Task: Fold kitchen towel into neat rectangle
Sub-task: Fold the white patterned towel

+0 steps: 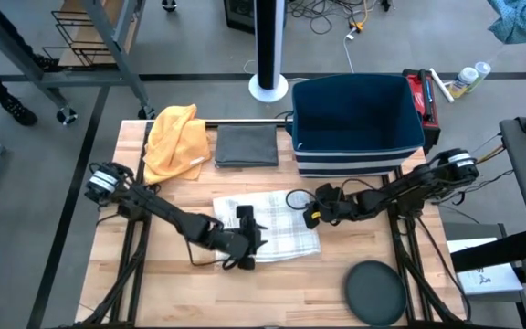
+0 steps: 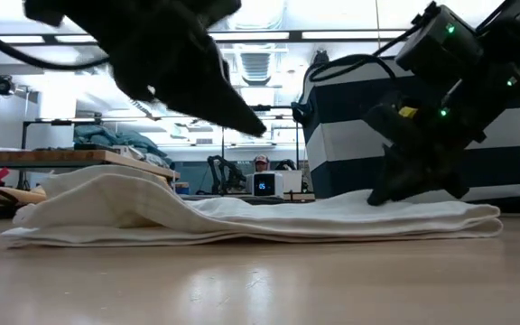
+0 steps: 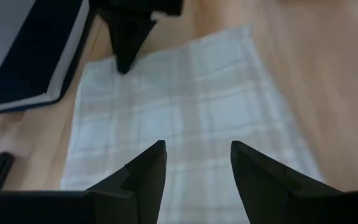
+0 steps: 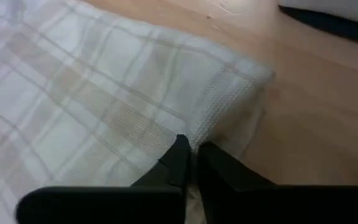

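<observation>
High view showed the white plaid kitchen towel (image 1: 268, 226) lying partly folded near the middle of the light wooden table (image 1: 153, 283), flat at its right side and bunched higher at its left in the low view. The left hand (image 1: 249, 239) hung over the towel's near left part with its two dark fingers (image 3: 145, 180) spread apart and nothing between them. The right hand (image 1: 315, 210) was at the towel's right edge, fingers (image 4: 179, 163) drawn nearly together with only a thin gap, their tips at a doubled corner of the cloth; whether they pinched it could not be told.

Farther back on the table lay a folded dark grey cloth (image 1: 246, 145), and just left of it a crumpled yellow-orange cloth (image 1: 175, 142). To the right of the grey cloth stood a deep navy fabric bin with white-striped sides (image 1: 356, 123), close behind the towel's right end. A round black disc (image 1: 375, 292) sat near the table's front edge, to the right, well apart from the towel.
</observation>
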Robot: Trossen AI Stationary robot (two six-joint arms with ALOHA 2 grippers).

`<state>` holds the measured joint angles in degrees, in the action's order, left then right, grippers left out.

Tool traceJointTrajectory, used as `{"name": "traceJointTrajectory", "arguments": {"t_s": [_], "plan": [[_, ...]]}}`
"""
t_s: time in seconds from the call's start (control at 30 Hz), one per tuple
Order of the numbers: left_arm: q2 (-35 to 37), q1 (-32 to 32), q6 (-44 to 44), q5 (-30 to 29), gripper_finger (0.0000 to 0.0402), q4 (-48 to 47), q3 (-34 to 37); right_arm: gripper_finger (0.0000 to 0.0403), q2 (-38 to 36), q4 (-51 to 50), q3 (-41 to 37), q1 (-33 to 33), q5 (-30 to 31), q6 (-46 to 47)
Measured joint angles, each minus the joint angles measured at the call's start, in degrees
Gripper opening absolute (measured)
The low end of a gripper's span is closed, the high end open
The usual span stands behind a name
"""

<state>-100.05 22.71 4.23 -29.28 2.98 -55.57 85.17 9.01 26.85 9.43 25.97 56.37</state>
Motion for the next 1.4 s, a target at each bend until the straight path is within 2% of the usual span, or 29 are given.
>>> {"name": "traceJointTrajectory", "arguments": {"t_s": [0.2, 0.37, 0.53, 0.63, 0.7, 0.77, 0.9, 0.93, 1.03, 1.17, 1.27, 1.4], "plan": [[0.00, -4.78, -0.81, 4.88, 0.0176, 2.94, 5.09, 0.0121, -1.14, -3.31, 1.55, -0.37, 0.01, -5.21], [-0.02, -8.90, -1.92, 5.52, 0.0171, 6.20, 10.30, 0.0191, -5.90, -16.96, 7.16, -0.19, 0.96, -8.19], [-0.02, -10.94, -2.10, 7.83, 0.0164, 10.19, 14.73, 0.0214, -9.57, -24.01, 9.63, 0.17, 4.57, -5.79], [-0.02, -11.00, -2.73, 7.79, 0.0160, 11.86, 16.57, 0.0201, -9.94, -22.89, 9.57, -0.31, 5.26, -4.32], [0.01, -11.00, -3.45, 7.79, 0.0158, 12.23, 17.08, 0.0175, -8.64, -20.21, 9.53, -1.23, 4.42, -4.50], [0.02, -11.00, -3.63, 7.83, 0.0157, 12.39, 17.37, 0.0134, -7.49, -18.99, 9.40, -2.74, 0.80, -5.46], [0.08, -11.03, -4.14, 9.68, 0.0160, 12.57, 17.62, 0.0028, -4.13, -15.94, 9.48, -5.90, -4.51, -6.09], [0.09, -11.02, -4.18, 10.04, 0.0162, 12.88, 17.76, 0.0015, -3.08, -15.97, 9.40, -6.58, -5.31, -6.08], [0.09, -10.98, -4.36, 10.57, 0.0165, 13.05, 17.88, 0.0014, 0.22, -15.26, 9.40, -8.14, -7.61, -6.07], [0.09, -10.98, -5.71, 10.73, 0.0161, 13.90, 18.17, 0.0003, 4.67, -8.23, 9.41, -10.32, -7.90, -8.48], [0.07, -10.96, -6.38, 10.85, 0.0155, 13.99, 18.09, 0.0003, 6.72, -6.76, 9.62, -12.03, -4.32, -9.55], [0.08, -10.82, -6.33, 10.83, 0.0150, 13.08, 18.39, 0.0001, 5.93, -10.57, 9.87, -13.09, -1.69, -10.63]]}}
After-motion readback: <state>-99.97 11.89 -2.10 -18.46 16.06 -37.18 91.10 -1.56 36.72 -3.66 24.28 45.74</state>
